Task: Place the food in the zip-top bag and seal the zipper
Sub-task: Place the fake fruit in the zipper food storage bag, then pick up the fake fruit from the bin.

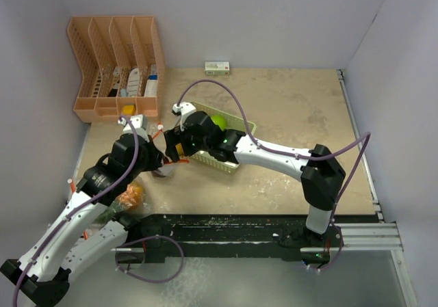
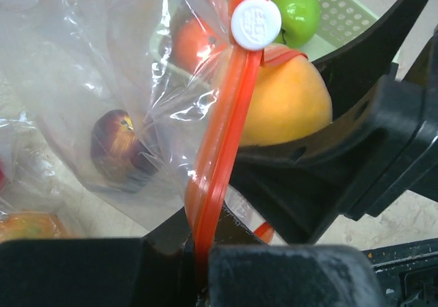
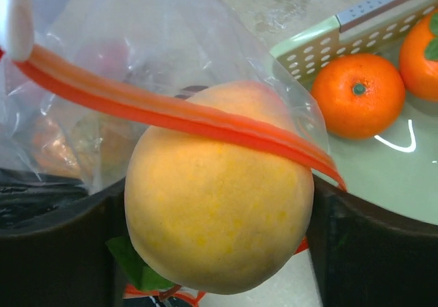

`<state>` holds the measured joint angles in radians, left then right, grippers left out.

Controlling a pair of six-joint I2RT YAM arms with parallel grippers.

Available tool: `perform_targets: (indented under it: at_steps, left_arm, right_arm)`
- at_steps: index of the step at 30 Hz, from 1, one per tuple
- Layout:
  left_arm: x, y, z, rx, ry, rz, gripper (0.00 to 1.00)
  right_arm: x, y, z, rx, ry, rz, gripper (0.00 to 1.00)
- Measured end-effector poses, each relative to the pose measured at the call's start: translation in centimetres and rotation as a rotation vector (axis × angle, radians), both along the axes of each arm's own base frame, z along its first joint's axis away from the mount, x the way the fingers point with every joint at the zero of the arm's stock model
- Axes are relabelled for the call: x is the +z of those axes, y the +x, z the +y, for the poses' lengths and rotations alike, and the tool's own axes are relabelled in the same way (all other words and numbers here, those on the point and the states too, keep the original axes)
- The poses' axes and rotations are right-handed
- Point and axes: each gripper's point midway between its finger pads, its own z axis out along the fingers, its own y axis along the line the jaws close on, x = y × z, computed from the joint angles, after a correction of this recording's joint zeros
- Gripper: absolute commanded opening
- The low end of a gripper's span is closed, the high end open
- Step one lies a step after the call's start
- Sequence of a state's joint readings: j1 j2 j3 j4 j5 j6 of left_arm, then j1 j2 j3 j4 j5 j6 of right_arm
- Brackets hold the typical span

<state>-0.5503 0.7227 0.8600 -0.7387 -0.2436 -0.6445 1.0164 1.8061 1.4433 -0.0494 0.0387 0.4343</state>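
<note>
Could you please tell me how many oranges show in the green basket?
2: one orange beside the basket's perforated wall, another cropped at the right wrist view's edge; others may be hidden.

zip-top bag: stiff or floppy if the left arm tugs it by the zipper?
Probably floppy: the zip-top bag film is creased and sagging, and the zipper strip bows across the mango. Likely bottom-heavy, since a dark red fruit shows low through the film. The mouth may collapse if unsupported.
</note>
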Motion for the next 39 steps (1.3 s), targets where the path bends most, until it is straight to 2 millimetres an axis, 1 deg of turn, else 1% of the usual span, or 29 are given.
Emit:
perform_targets:
  at_steps: [1, 4, 10, 13, 16, 20, 22, 24, 26, 29, 31, 33, 35, 39]
  left_arm:
    - [0.0, 0.0, 0.0, -0.002, -0.002, 0.000, 0.00]
    - [0.1, 0.0, -0.1, -0.004, -0.005, -0.002, 0.00]
    - [0.2, 0.2, -0.3, -0.004, -0.009, -0.008, 0.00]
    - [0.0, 0.3, -0.3, -0.003, -0.011, -0.007, 0.00]
    - [-0.6, 0.5, -0.4, 0.001, -0.012, 0.002, 0.00]
    - [-1.4, 0.5, -0.6, 0.003, -0.007, 0.024, 0.00]
    - [-1.5, 0.6, -0.6, 0.003, -0.006, 0.027, 0.00]
    - [-1.4, 0.6, -0.6, 0.003, -0.007, 0.026, 0.00]
    - [-1.4, 0.6, -0.6, 0.003, -0.006, 0.025, 0.00]
    - [-1.4, 0.5, -0.6, 0.004, -0.005, 0.027, 0.00]
    - [-1.3, 0.5, -0.5, 0.006, -0.003, 0.026, 0.00]
    - [-1.1, 0.5, -0.4, 0.009, -0.002, 0.022, 0.00]
    - [-1.0, 0.4, -0.2, 0.013, -0.001, 0.018, 0.00]
    - [-0.8, 0.2, 0.1, 0.018, 0.000, 0.012, 0.00]
  right_arm:
    - [-0.3, 0.2, -0.2, -0.016, -0.017, -0.001, 1.00]
    - [-0.2, 0.1, -0.3, -0.017, -0.024, -0.001, 1.00]
    - [0.7, 0.0, 0.1, -0.011, -0.009, -0.013, 0.99]
    - [1.2, -0.3, -0.2, -0.006, -0.012, -0.014, 0.99]
    - [2.3, -0.6, -0.7, -0.006, -0.004, -0.020, 1.00]
    - [4.8, -0.8, -1.6, -0.017, 0.030, -0.047, 1.00]
    - [5.9, -0.8, -2.0, -0.029, 0.045, -0.064, 1.00]
    - [6.7, -1.1, -2.6, -0.033, 0.056, -0.070, 0.99]
    - [7.0, -1.3, -3.2, -0.045, 0.059, -0.068, 1.00]
    - [6.2, -1.0, -4.4, -0.099, 0.016, -0.058, 1.00]
    - [4.9, -0.4, -5.4, -0.145, -0.029, -0.033, 1.00]
    - [3.5, 0.6, -6.7, -0.198, -0.072, 0.000, 1.00]
    - [2.0, 2.4, -8.5, -0.276, -0.109, 0.035, 1.00]
    - [-0.5, 7.1, -12.6, -0.482, -0.147, 0.081, 0.99]
